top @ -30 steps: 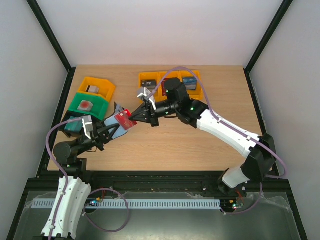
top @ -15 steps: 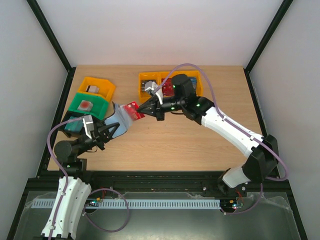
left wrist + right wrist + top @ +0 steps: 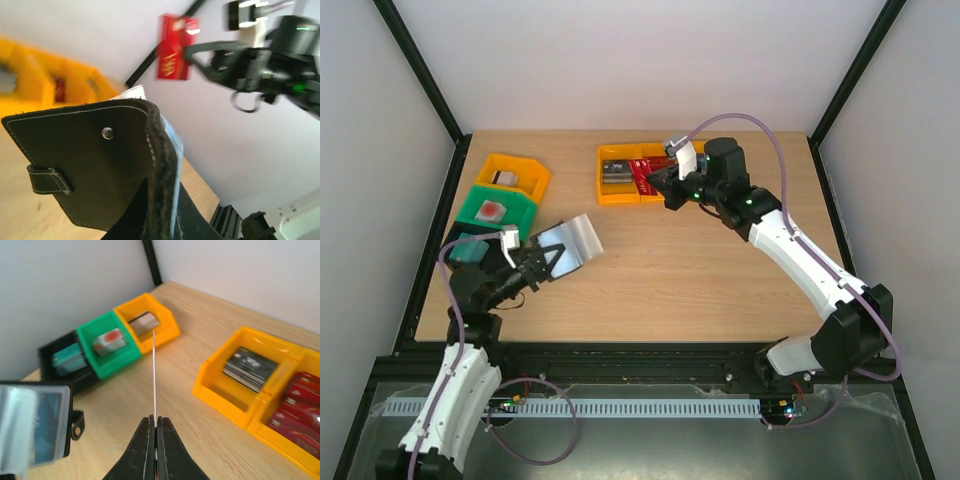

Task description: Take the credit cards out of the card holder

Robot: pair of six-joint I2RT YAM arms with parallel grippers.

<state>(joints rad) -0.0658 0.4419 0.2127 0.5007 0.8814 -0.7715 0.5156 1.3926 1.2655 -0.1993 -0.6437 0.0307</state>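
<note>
Red card (image 3: 172, 47) carried right, over far bins (image 3: 615, 198).
Right gripper (image 3: 156, 426) pinches it for dropping; left gripper (image 3: 546, 259) clamps the card holder (image 3: 95, 165).

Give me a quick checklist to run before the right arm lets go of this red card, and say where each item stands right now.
1. Right gripper shut on the red card: ok.
2. Red card fully clear of the card holder: ok.
3. Left gripper shut on the card holder, held up off the table: ok.
4. Arms well apart in the top view: ok.
5. Red card squarely over the yellow bin compartment that holds red cards: cannot tell.
</note>
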